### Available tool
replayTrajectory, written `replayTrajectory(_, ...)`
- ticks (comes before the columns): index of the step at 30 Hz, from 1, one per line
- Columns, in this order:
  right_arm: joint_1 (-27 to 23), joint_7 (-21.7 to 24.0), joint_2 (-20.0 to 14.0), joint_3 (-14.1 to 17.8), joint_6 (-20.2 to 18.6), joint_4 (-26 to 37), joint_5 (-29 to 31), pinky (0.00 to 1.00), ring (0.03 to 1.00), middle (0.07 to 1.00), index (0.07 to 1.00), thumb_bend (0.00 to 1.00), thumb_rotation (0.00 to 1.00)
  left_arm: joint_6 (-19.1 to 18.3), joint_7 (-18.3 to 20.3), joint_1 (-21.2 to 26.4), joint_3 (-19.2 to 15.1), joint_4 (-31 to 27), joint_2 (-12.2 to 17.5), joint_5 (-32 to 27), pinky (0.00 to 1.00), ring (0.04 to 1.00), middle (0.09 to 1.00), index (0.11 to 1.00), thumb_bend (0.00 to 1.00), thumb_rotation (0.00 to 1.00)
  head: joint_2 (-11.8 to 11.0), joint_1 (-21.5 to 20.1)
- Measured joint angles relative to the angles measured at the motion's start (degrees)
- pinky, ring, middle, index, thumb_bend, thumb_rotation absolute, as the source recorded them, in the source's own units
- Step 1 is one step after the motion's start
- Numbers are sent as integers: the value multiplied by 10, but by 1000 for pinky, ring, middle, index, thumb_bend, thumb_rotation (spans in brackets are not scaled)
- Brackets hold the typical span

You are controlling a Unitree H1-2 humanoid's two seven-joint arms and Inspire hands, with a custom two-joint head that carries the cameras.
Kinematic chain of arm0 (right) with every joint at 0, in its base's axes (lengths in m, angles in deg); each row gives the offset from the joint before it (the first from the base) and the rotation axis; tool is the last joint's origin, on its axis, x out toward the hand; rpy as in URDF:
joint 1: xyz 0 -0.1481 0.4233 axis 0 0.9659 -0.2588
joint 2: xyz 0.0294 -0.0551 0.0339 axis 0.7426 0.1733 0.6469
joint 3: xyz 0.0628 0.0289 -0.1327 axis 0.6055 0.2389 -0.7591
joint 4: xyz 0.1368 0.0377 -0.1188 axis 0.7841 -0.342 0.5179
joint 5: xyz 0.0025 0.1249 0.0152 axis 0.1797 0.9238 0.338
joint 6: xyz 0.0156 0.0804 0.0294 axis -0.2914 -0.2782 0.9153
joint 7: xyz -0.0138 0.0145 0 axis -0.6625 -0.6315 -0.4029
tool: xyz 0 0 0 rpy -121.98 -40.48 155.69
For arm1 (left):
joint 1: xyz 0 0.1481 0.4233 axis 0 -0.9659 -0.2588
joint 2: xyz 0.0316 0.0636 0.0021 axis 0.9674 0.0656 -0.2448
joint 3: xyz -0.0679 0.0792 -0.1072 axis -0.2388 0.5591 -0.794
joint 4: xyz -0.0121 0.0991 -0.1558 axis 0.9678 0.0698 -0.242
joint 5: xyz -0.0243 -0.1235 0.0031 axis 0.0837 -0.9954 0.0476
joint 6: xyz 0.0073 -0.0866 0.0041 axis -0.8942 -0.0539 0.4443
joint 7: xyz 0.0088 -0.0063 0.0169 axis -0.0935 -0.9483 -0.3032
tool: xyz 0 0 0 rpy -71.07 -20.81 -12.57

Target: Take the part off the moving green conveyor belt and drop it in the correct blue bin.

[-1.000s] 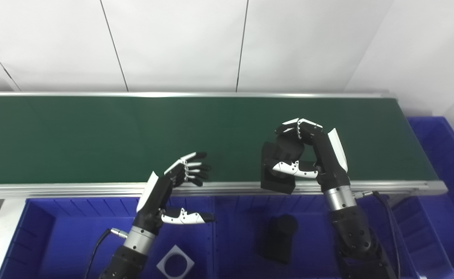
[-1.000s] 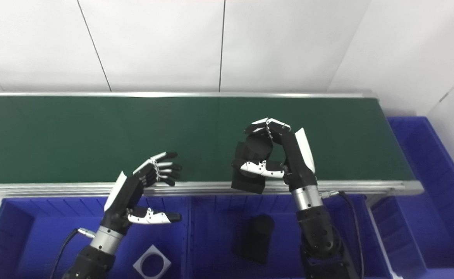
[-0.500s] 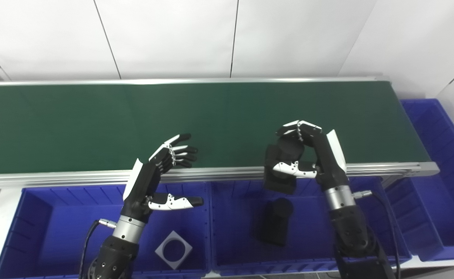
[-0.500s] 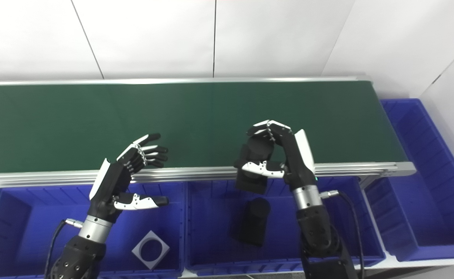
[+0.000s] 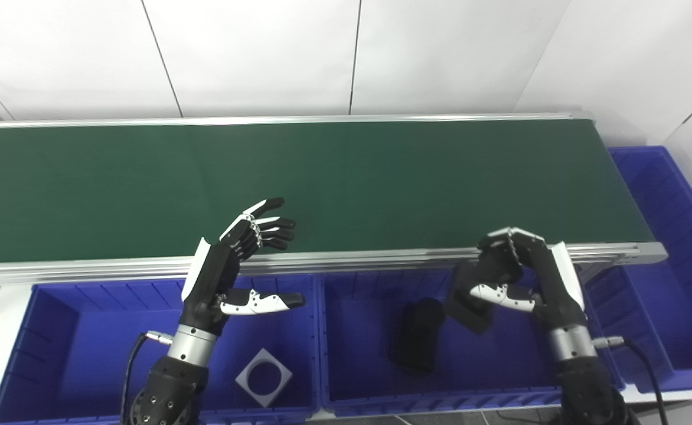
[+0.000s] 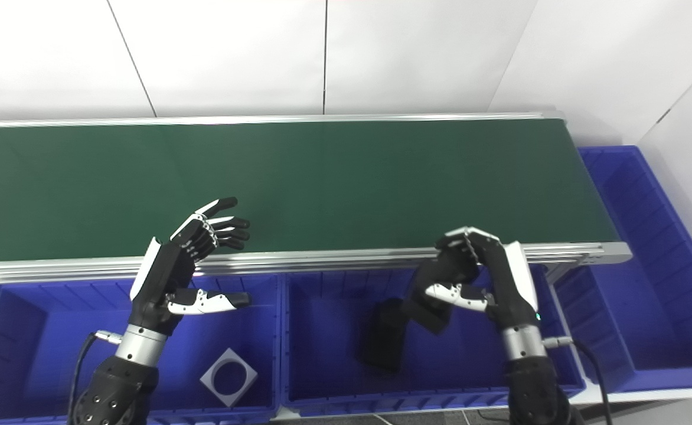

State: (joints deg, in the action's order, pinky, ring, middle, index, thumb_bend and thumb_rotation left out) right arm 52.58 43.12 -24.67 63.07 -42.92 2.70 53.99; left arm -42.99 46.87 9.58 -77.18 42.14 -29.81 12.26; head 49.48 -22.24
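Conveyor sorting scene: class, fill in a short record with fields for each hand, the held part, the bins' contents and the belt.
right hand: shut on the black part, held over the middle blue bin
left hand: open, holds nothing
middle blue bin contents: one black block
left blue bin contents: grey square plate with a round hole
green conveyor belt: no parts visible

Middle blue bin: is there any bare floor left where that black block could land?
Yes. In the middle bin, the floor is bare left of the black part already lying there, and in a strip right of it, below the right hand holding the black block. The centre is free.
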Motion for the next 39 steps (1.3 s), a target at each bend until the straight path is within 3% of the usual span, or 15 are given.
replayTrajectory(3,0,-10,0,4,1,-25,-2,351,404,477,517,518,0,-4,6,-1,-5,-6,0,0,608,652,715,837,920,242,1,-2)
replayTrajectory(9,0,-17,0,7,1,-54,-4,405,437,495,496,520,0,-4,12,-4,-10,-8,0,-1,610,649,710,833,921,244,2,1)
replayTrajectory(14,0,-18,1,7,2,-64,-3,379,411,494,537,516,0,-6,13,-5,-12,-12,-2,-6,614,654,713,835,919,234,2,1)
replayTrajectory(16,0,-17,0,5,2,-64,0,449,511,594,504,521,108,-6,15,-6,-12,-12,-3,-8,614,652,713,835,922,240,2,1)
replayTrajectory(17,0,-16,0,4,2,-64,1,566,625,682,631,836,140,-5,16,-6,-13,-12,-4,-10,612,651,713,837,921,245,2,1)
replayTrajectory(21,-1,-9,-2,-5,13,-70,8,687,751,774,721,988,179,-5,18,-6,-14,-11,-6,-10,610,649,711,835,927,253,-2,4)
replayTrajectory(24,-1,-9,-4,-8,23,-70,11,737,795,808,744,1000,220,-5,18,-6,-14,-12,-8,-10,610,652,715,836,928,258,-7,13)
replayTrajectory(29,-1,-4,-5,-13,30,-68,23,702,777,813,763,1000,217,-5,18,-6,-14,-10,-10,-7,610,650,713,832,931,256,-13,32)
replayTrajectory(32,-1,14,-6,-21,30,-49,48,727,794,845,787,1000,265,-5,19,-6,-14,-5,-13,-3,604,650,712,828,932,253,-22,56)
replayTrajectory(34,0,30,-5,-34,30,-17,69,737,812,866,805,1000,293,-4,19,-6,-14,1,-15,0,600,651,712,827,929,250,-23,58)
replayTrajectory(39,-11,77,2,-78,30,29,111,781,873,919,866,1000,388,-1,18,-6,-14,18,-19,11,590,659,723,833,927,279,-42,110)
